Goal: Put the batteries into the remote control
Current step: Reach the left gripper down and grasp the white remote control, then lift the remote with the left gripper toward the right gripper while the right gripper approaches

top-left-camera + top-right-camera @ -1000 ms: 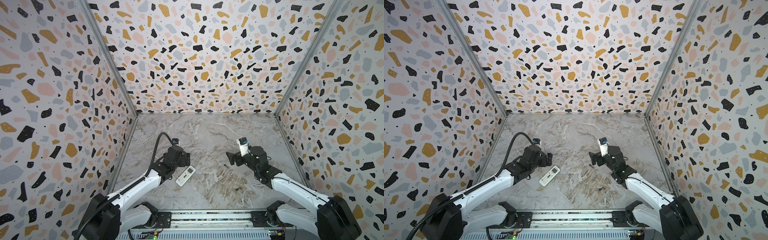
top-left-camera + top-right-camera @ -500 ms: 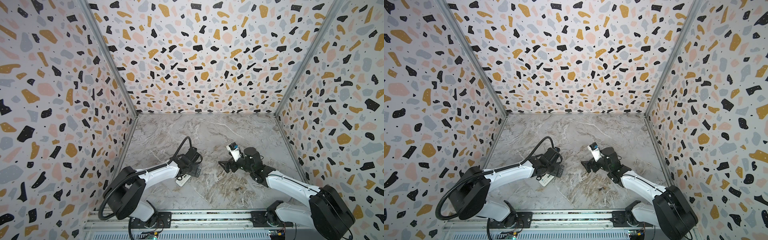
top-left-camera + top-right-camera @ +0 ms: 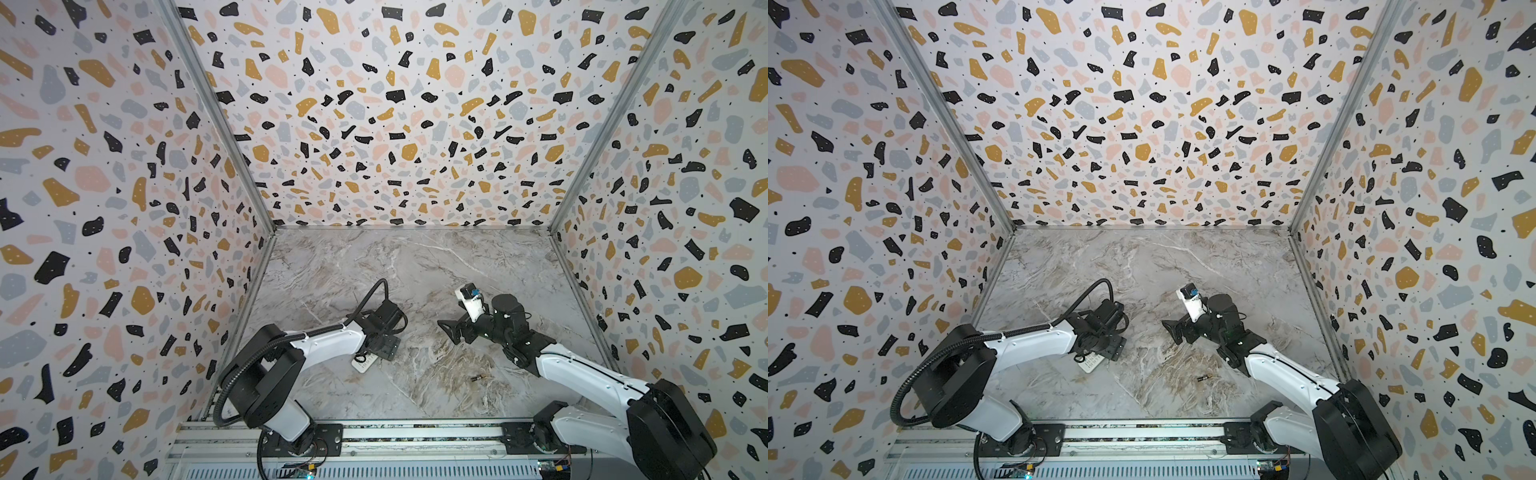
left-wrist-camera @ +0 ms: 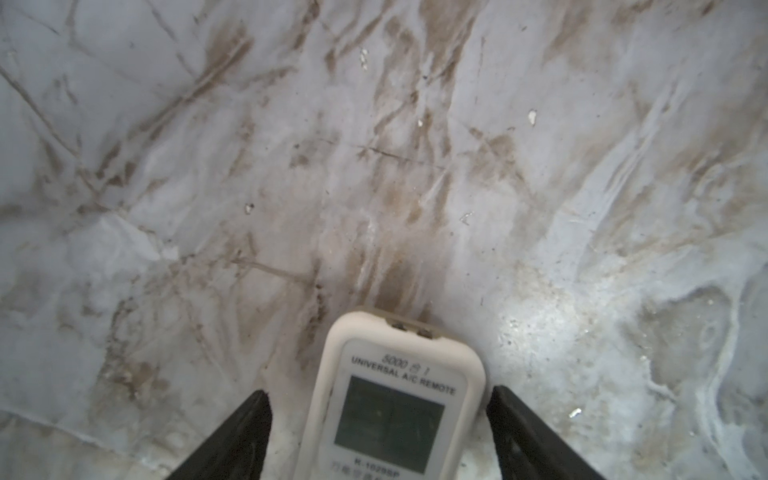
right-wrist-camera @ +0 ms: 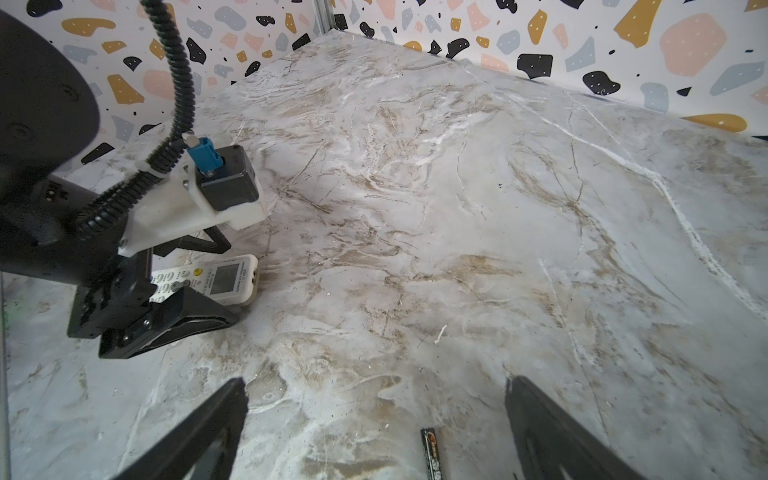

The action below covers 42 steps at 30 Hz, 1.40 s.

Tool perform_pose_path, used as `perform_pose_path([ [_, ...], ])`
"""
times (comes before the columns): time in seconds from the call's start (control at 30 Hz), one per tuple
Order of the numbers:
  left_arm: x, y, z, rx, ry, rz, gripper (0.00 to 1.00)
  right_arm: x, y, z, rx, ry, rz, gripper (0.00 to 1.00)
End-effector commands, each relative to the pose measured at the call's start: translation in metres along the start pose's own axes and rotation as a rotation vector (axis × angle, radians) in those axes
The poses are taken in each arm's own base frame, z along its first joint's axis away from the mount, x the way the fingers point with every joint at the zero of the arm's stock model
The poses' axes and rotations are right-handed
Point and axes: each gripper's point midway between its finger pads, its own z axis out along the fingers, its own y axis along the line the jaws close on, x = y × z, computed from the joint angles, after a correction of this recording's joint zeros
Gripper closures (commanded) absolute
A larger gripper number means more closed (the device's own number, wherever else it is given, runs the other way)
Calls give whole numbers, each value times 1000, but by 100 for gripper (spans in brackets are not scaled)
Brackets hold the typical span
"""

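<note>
Left claw (image 4: 378, 390) astride remote control (image 4: 390, 399), screen up.
My jaws apart, not clamped; it sits lower-middle in both top views. Right claw (image 5: 376, 381) wide apart; 1 battery (image 3: 477, 377) lower right of centre.

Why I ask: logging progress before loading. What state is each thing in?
remote control: flat on the table, screen up, back hidden.
battery: loose on the table, not loaded.
left gripper: open, jaws astride the remote control.
right gripper: open, empty.
</note>
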Motion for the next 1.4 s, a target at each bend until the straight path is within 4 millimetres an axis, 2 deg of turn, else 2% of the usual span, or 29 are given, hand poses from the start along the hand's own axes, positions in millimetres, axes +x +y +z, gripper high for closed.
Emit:
perform_pose_path([
  [0.0,-3,-1,0,-10,-5,16,28,-9,2,-4,1,-33,-22,1],
  [0.1,-3,0,0,-14,-3,17,32,-9,2,-4,0,-34,-23,1],
  [0.4,-4,-4,6,-4,-6,9,36,-9,4,-4,-8,-37,-20,1],
  [0.6,-8,-4,4,-9,-14,11,46,-10,2,-5,2,-41,-15,1],
  [0.73,-21,-8,-5,16,-60,-3,57,-11,3,-5,-5,-47,-11,1],
  [0.8,-34,-16,-14,64,-113,-17,63,-12,6,-6,-20,-53,-9,1],
  [0.87,-50,-27,-28,139,-186,-41,64,-15,10,-7,-44,-65,1,1],
  [1.03,-94,-50,-77,329,-398,-119,69,-35,33,-15,-184,-131,49,0],
  [1.23,-135,-61,-135,491,-612,-187,71,-58,48,-24,-323,-173,117,0],
  [1.37,-151,-63,-169,608,-730,-219,73,-71,51,-37,-452,-224,188,1],
])
